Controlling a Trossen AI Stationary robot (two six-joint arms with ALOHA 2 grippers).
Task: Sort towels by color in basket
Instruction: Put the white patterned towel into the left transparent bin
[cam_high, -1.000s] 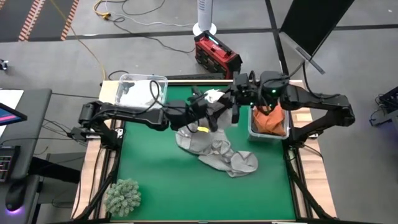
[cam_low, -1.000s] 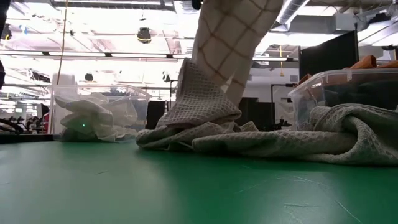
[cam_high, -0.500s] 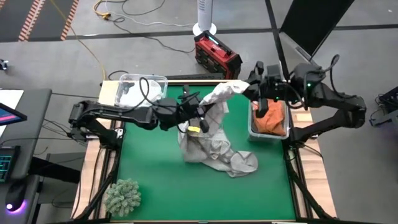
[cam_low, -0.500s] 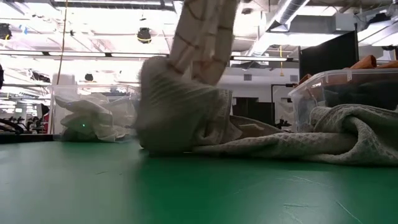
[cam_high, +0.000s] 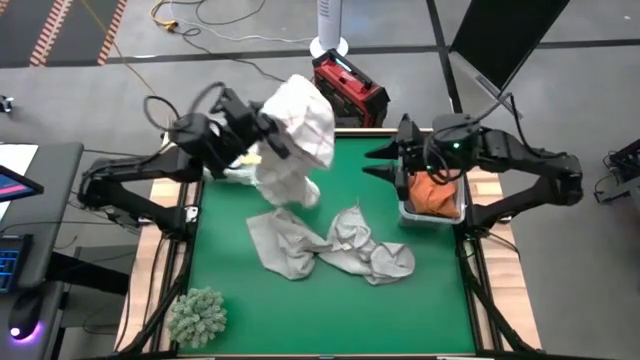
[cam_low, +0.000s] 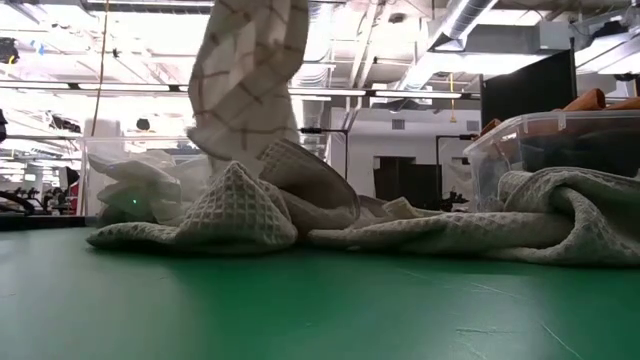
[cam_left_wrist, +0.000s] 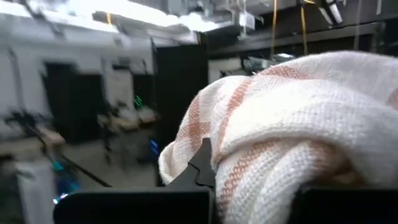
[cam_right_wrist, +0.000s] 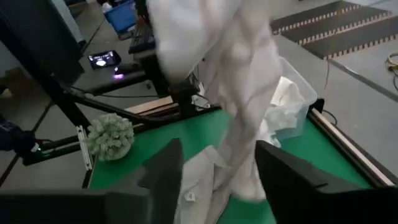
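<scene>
Left gripper (cam_high: 262, 140) fingers are clamping the checked towel (cam_high: 296, 135), hanging beside the clear bin (cam_right_wrist: 292, 99). Right gripper (cam_high: 385, 163) fingers are spread, empty. Grey towels (cam_high: 330, 245) are waiting on the surface beside that bin, so probably halfway.

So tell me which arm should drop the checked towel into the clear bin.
Left. Its gripper already holds the checked towel lifted beside the clear bin; the right gripper is open, at the orange bin.
</scene>
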